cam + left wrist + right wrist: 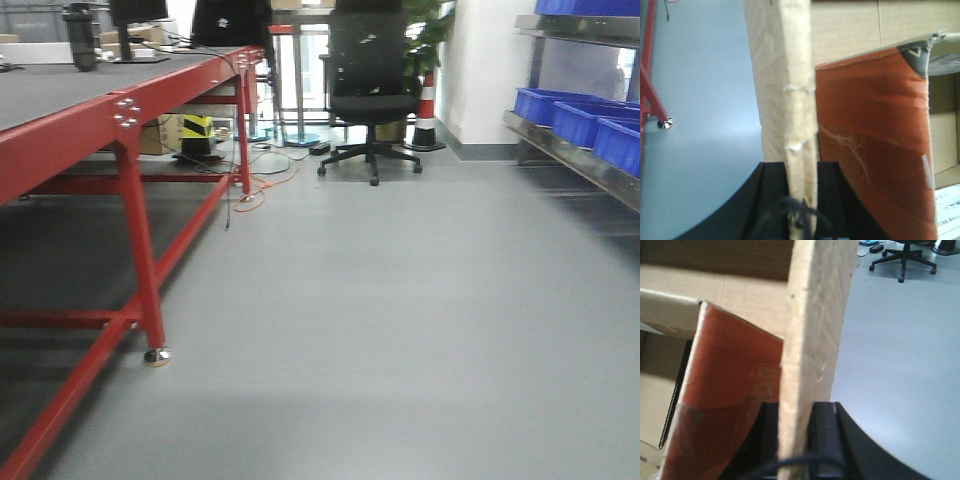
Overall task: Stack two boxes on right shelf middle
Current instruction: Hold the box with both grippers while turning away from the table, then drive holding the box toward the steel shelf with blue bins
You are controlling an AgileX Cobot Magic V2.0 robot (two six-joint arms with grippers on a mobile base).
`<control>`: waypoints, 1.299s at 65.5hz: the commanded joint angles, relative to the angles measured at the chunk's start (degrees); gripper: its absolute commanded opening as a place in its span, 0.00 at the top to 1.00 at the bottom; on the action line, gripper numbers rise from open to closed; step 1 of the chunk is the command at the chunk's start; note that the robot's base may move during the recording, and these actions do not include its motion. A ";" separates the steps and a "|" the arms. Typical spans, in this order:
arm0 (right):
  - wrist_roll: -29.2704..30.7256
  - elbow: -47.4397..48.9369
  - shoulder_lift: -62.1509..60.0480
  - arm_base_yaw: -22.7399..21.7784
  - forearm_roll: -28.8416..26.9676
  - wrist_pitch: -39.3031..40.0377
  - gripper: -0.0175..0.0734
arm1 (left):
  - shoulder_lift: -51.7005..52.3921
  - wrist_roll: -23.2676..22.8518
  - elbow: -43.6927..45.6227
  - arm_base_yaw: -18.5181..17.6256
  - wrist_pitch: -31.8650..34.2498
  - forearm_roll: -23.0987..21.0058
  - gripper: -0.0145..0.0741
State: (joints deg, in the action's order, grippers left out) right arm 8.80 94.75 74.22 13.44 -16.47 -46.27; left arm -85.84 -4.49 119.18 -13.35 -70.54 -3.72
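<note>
Box wall (pixel 799 90) inside left gripper (pixel 802 172), right gripper (pixel 796 412)

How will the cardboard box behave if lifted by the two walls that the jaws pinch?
The left wall looks thick, so it will probably stay stiff. Its edge is nicked near the left gripper, so it may crease there. The right gripper pinches only the right wall, so that wall might bend under load.
</note>
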 commanded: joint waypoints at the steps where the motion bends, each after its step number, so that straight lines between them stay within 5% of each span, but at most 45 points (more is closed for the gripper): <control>1: 0.70 0.54 -1.11 -0.25 0.76 5.62 0.98 | 0.59 -0.21 0.47 0.25 0.58 1.45 0.96; 85: 0.70 0.54 -1.11 -0.25 0.76 5.62 0.98 | 0.59 -0.21 0.47 0.25 0.58 1.45 0.96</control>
State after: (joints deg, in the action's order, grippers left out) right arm 8.80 94.75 74.22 13.44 -16.47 -46.27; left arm -85.84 -4.49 119.18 -13.35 -70.77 -3.72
